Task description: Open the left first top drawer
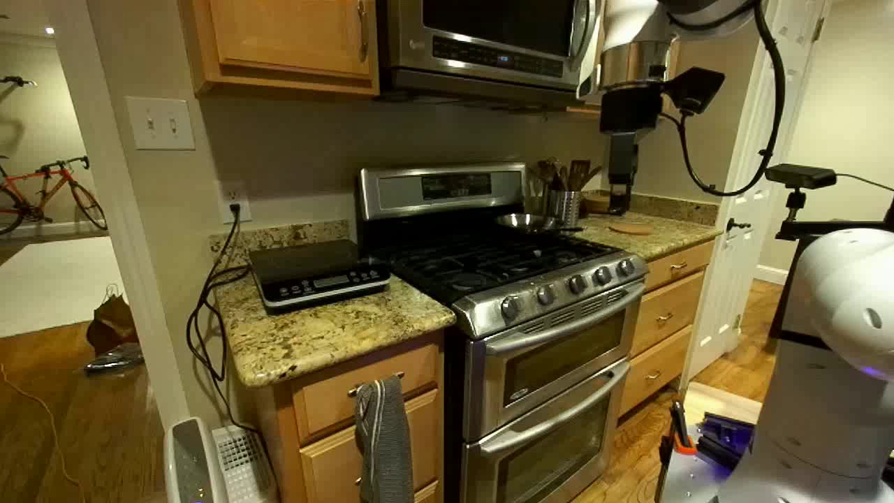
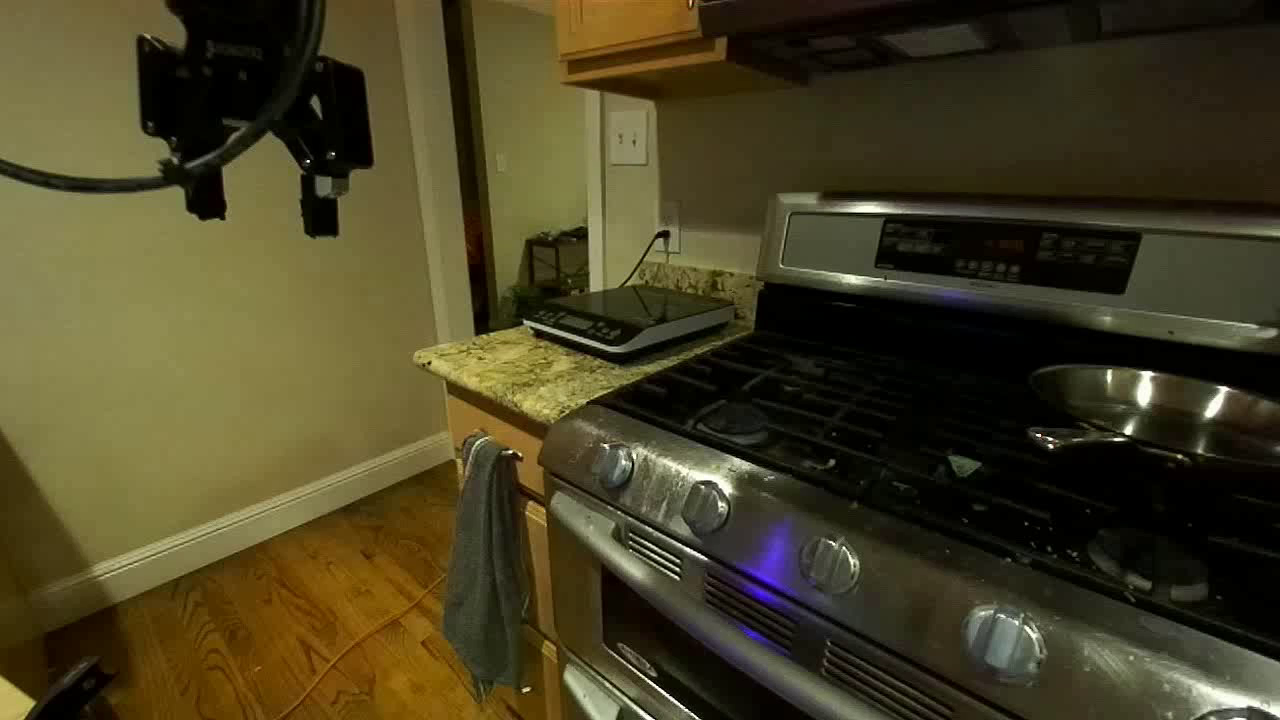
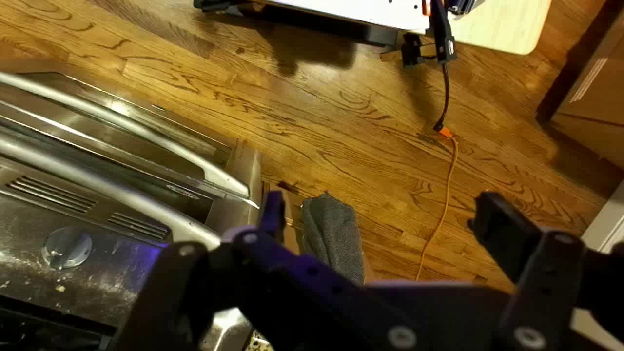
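The left first top drawer (image 1: 323, 409) has a flat honey-oak front under the granite counter and sits flush with its cabinet. In an exterior view the same drawer (image 2: 508, 424) is seen at a steep angle. A grey towel (image 1: 384, 440) hangs over its metal handle (image 1: 354, 391) and covers part of the front. My gripper (image 2: 263, 212) is raised well above counter height, apart from the drawer. In the wrist view the gripper (image 3: 382, 212) has its fingers wide apart, nothing between them; the towel (image 3: 331, 229) shows far below. There the gripper hides most of the drawer area.
A stainless double oven (image 1: 552, 370) with protruding handles adjoins the drawer cabinet. On top are a black induction cooker (image 1: 314, 276) and a steel pan (image 2: 1170, 410). An orange cord (image 3: 446, 209) runs across the wooden floor. Upper cabinets (image 1: 286, 42) and a microwave (image 1: 489, 49) overhang the counter.
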Motion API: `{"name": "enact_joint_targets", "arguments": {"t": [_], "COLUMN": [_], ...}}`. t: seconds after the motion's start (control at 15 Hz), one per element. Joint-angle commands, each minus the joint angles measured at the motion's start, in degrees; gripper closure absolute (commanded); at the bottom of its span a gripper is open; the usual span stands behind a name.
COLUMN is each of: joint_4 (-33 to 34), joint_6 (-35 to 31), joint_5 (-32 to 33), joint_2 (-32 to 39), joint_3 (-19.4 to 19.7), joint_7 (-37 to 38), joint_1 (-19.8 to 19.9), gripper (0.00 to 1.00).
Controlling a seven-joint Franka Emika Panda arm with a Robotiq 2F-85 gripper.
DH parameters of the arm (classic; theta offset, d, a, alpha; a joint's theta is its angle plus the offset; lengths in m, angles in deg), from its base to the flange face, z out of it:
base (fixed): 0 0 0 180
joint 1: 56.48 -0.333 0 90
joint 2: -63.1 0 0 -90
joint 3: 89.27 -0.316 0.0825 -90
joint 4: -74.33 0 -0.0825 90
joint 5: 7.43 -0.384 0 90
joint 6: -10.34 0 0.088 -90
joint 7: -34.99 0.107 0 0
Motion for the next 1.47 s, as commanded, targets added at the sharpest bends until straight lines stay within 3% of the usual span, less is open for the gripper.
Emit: {"name": "enact_joint_targets", "arguments": {"t": [0.0,1.07,1.4], "joint_4": [0.12,0.12,-1.46], "joint_6": [0.10,0.10,-7.61], "joint_5": [-0.25,-0.25,-0.40], "joint_2": [0.12,0.12,4.58], "joint_3": [-0.33,-0.33,-2.31], "joint_7": [-0.27,-0.27,-2.68], "joint_1": [0.47,0.47,-2.36], "gripper": [0.00,0.00,0.00]}}
